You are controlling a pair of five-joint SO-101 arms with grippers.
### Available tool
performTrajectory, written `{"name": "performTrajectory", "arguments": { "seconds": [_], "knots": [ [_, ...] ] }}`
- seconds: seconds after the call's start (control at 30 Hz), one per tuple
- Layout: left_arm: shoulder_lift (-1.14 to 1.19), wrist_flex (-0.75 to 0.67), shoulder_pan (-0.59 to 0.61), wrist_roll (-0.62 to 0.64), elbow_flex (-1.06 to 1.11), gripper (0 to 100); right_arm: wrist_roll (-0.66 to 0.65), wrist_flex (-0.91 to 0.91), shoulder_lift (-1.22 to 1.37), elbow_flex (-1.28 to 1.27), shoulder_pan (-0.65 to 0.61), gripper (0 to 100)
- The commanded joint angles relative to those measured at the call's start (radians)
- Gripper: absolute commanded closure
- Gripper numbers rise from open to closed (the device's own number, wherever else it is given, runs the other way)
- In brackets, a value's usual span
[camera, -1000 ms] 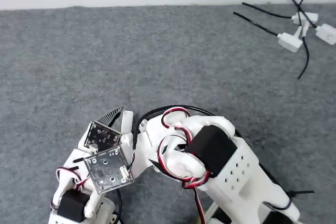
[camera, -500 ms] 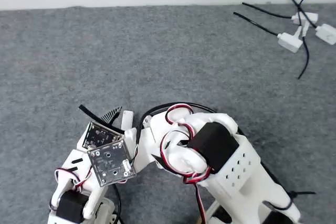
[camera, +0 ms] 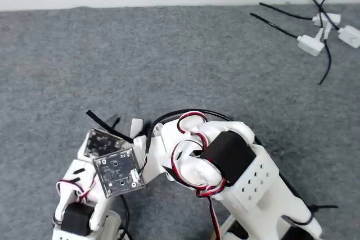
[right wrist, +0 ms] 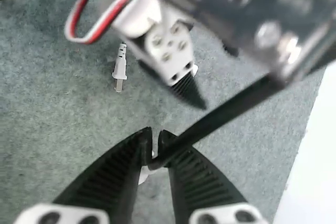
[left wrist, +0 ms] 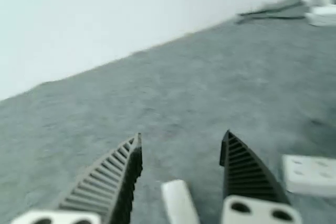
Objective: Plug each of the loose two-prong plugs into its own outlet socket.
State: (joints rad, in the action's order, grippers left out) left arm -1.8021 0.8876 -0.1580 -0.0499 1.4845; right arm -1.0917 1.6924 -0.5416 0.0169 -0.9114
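On my overhead feed the left arm (camera: 79, 186) sits folded low at the near edge. The right arm (camera: 247, 178) bends across toward it from the other side, so the two wrists are close together. My left tool (left wrist: 182, 136) is spread wide, its two ribbed black fingers well apart and angled low, while my right tool (right wrist: 155, 131) is pinched almost closed, its fingers nipping a black cord (right wrist: 226, 113) near their tips.
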Motion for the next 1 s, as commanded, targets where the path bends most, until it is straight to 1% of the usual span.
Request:
{"name": "performTrajectory", "arguments": {
  "seconds": [0.0,0.07,0.2,0.33,0.47,0.63,0.7,0.87,0.97],
  "knots": [
    [-0.017,-0.081,0.094,0.009,0.007,76,0.025,-0.008,-0.067,0.006,0.024,98.9],
    [-0.017,-0.084,0.103,0.037,0.013,76,0.061,-0.008,-0.085,0.003,0.074,98.9],
    [-0.017,-0.084,0.103,0.035,0.018,76,0.098,-0.027,-0.105,-0.084,0.185,98.9],
    [-0.017,-0.094,0.103,0.034,0.030,76,0.149,-0.137,-0.150,-0.272,0.239,98.9],
    [-0.015,-0.146,0.104,0.034,0.068,76,0.230,-0.317,-0.231,-0.512,0.246,98.9],
    [-0.015,-0.149,0.104,0.034,0.077,76,0.345,-0.562,-0.325,-0.812,0.246,98.9],
    [-0.015,-0.150,0.104,0.034,0.084,76,0.364,-0.641,-0.354,-0.896,0.249,98.9],
    [-0.015,-0.150,0.104,0.034,0.084,76,0.374,-0.702,-0.374,-0.977,0.268,98.9],
    [-0.015,-0.150,0.104,0.032,0.085,76,0.407,-0.757,-0.374,-1.019,0.269,98.9]
  ]
}}
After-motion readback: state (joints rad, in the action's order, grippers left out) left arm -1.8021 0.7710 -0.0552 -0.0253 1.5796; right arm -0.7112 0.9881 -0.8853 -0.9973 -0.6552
